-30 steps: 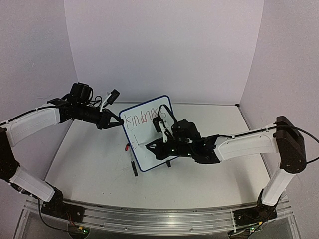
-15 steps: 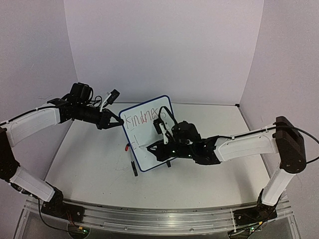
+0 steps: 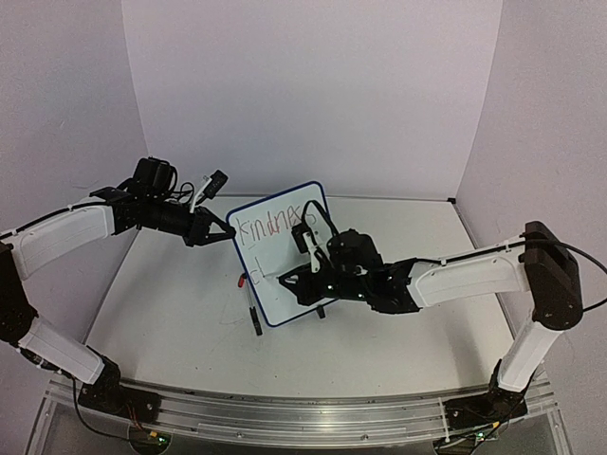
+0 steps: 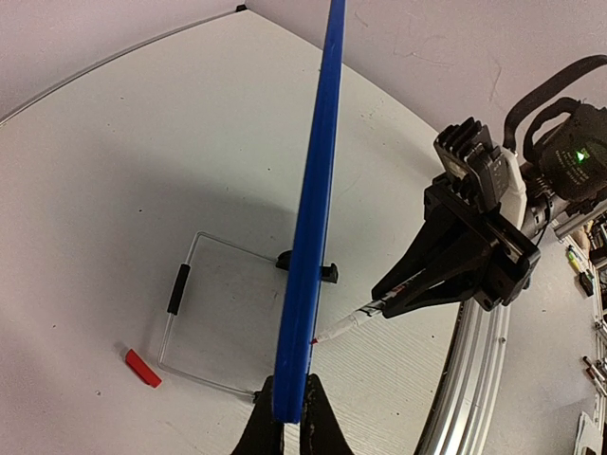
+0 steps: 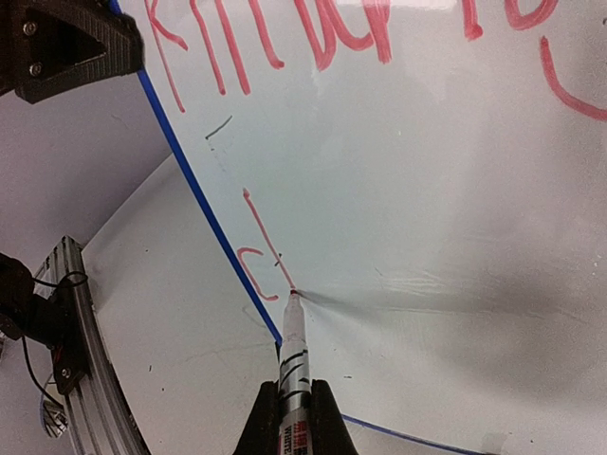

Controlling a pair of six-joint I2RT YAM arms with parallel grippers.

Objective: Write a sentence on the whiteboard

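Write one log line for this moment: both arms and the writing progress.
left fingers: shut on whiteboard edge | right fingers: shut on marker | tip: touching whiteboard | sentence: second line begun

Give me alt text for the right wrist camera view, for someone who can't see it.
The right pincer holds a marker whose tip touches the whiteboard at the start of a second line, below red handwriting. The left pincer grips the board's blue edge at upper left.
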